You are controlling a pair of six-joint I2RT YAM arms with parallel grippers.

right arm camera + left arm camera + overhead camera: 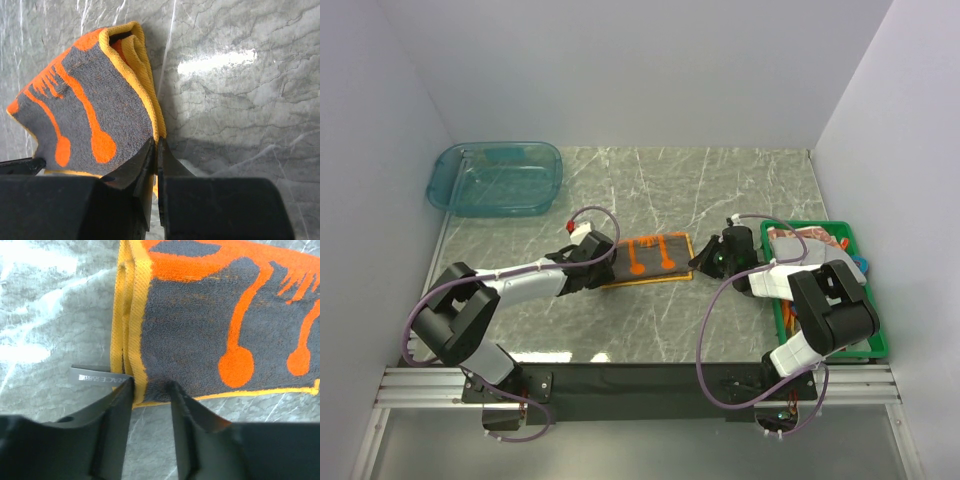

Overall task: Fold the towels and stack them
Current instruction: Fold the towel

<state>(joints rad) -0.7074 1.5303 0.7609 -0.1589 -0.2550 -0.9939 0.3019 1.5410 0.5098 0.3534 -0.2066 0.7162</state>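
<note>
Right gripper (pixel 156 146): clamped on your towel's yellow (pixel 95 95) hem, ready to lift.
Left gripper (pixel 151 387): jaws apart, straddling the other near corner.
Towel: lies on the table (pixel 740 180) between both arms, for folding.

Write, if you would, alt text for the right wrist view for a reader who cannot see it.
The right gripper pinches the yellow-bordered edge of a folded towel, which is dark grey with orange drip-like lines ending in round blobs. Around it spreads a grey marbled table with a bright patch of glare.
</note>
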